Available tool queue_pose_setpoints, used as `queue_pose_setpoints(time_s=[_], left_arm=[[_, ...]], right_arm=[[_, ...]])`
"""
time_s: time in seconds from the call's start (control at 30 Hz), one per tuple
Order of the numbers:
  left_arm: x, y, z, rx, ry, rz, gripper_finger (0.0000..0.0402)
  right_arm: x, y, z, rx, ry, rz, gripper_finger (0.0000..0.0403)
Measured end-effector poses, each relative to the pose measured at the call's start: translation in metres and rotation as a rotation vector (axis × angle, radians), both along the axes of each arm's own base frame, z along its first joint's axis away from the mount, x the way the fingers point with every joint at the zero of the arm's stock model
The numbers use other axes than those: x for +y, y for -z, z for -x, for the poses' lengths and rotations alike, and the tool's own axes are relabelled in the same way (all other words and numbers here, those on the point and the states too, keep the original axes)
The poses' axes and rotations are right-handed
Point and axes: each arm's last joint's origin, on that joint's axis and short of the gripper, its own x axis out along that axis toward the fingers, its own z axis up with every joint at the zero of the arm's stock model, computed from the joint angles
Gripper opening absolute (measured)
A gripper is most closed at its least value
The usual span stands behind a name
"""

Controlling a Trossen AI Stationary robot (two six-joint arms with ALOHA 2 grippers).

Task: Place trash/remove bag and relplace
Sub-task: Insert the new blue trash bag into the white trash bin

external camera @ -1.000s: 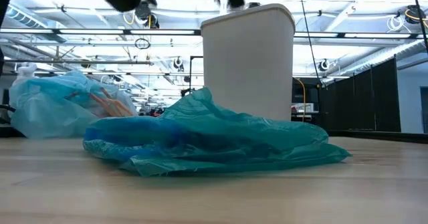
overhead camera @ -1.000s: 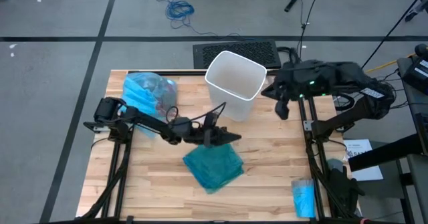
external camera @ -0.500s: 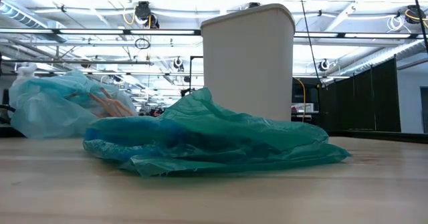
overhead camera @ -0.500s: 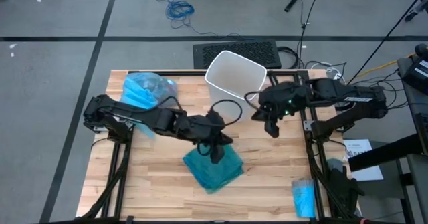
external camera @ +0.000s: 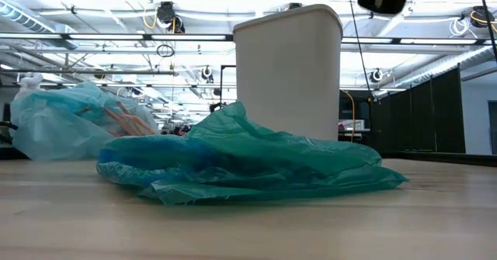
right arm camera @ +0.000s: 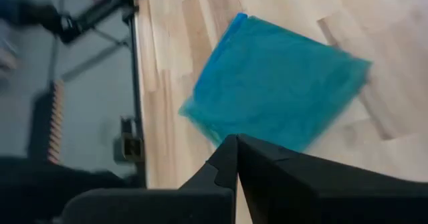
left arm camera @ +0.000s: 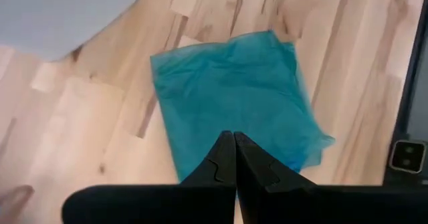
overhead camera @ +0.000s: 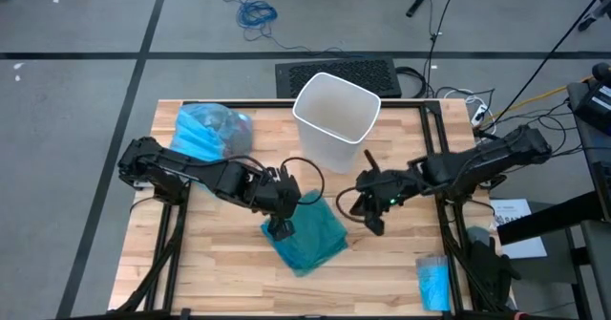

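You've got both arms over the middle of the table (overhead camera: 220, 263) now, one either side of the folded teal-green bag (overhead camera: 305, 239) lying flat on the wood. Your left gripper (overhead camera: 280, 230) hangs over that bag's near-left edge, fingers pressed together with nothing between them; the left wrist view looks straight down past them onto the teal sheet. Your right gripper (overhead camera: 372, 226) sits just off the bag's right side, jaws likewise closed and empty. Behind them stands the white bin (overhead camera: 334, 119), upright, apparently without a liner, though its inside is hard to read from above. The light blue bag (overhead camera: 210, 134) is at the back-left corner, bunched up and well apart from both grippers, and in the low view brown trash (external camera: 128, 120) shows through its plastic. A small blue roll (overhead camera: 433, 284) lies at the front-right edge. From table height the teal bag (external camera: 248, 163) blocks the base of the bin.
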Motion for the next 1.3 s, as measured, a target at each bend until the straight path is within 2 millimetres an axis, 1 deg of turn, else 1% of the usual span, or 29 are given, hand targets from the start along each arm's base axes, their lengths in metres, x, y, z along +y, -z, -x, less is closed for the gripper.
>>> queue_pose_setpoints(time_s=[0.1, 0.2, 0.27, 0.4, 0.5, 0.67, 0.77, 0.9, 1.07, 1.3], left_arm=[[0.001, 0.003, -0.002, 0.02, 0.051, -0.04, 0.0], [0.001, 0.004, -0.002, 0.031, 0.135, -0.088, 0.0], [0.001, 0.003, -0.001, 0.04, 0.2, -0.125, 0.0], [-0.002, 0.007, 0.007, 0.131, 0.366, -0.214, 0.0], [-0.003, 0.007, 0.009, 0.145, 0.43, -0.243, 0.0], [-0.003, 0.007, 0.008, 0.127, 0.384, -0.219, 0.0], [-0.003, 0.007, 0.008, 0.133, 0.392, -0.223, 0.0], [-0.003, 0.008, 0.01, 0.158, 0.487, -0.27, 0.0], [-0.003, 0.008, 0.01, 0.172, 0.685, -0.366, 0.0], [-0.003, 0.008, 0.01, 0.172, 0.712, -0.378, 0.0]], right_arm=[[0.001, 0.018, -0.005, -0.033, 0.086, -0.085, 0.0], [0.0, 0.026, -0.008, -0.082, 0.178, -0.129, 0.0], [-0.001, 0.028, -0.008, -0.089, 0.22, -0.138, 0.0], [-0.004, 0.027, -0.009, -0.11, 0.311, -0.134, 0.0], [-0.005, 0.027, -0.009, -0.114, 0.346, -0.166, 0.0], [-0.004, 0.02, -0.013, -0.174, 0.332, -0.179, 0.0], [-0.004, 0.016, -0.013, -0.192, 0.323, -0.166, 0.0], [-0.004, 0.016, -0.013, -0.199, 0.321, -0.134, 0.0], [-0.005, 0.017, -0.012, -0.179, 0.32, -0.117, 0.0], [-0.005, 0.017, -0.012, -0.181, 0.315, -0.111, 0.0]])
